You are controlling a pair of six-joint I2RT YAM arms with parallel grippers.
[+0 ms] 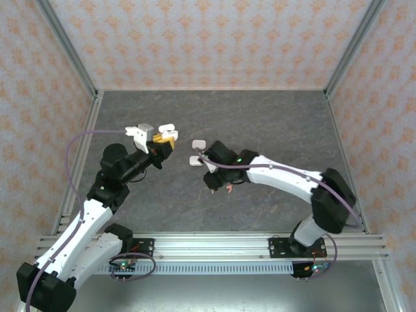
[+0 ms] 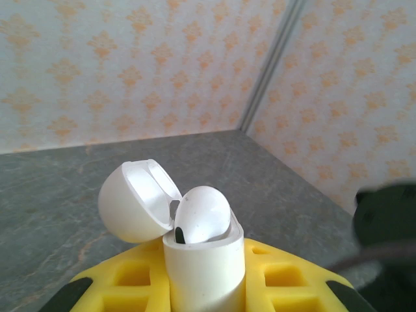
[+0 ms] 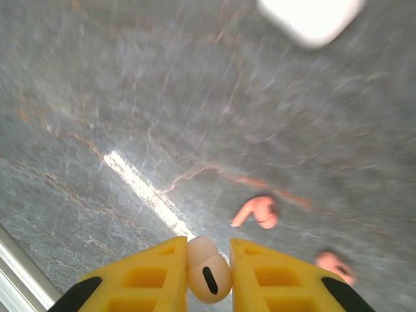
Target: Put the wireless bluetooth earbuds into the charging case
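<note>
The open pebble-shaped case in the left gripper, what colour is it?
The glossy plastic case is white, lid included; the left wrist view shows it best.

white case (image 3: 311,19): cut by top edge, blurry | rt pink earbud (image 3: 335,264): blurry

Top cam: high, behind the arm bases (image 1: 136,246), looking down and forward over the whole grey table (image 1: 273,123) to the back wall (image 1: 214,39). Left wrist cam: just behind its yellow fingers (image 2: 130,283), near level, facing the far corner, open case (image 2: 201,260) in close-up. Right wrist cam: steeply down, close to tabletop, blurred. All three share the table.
</note>
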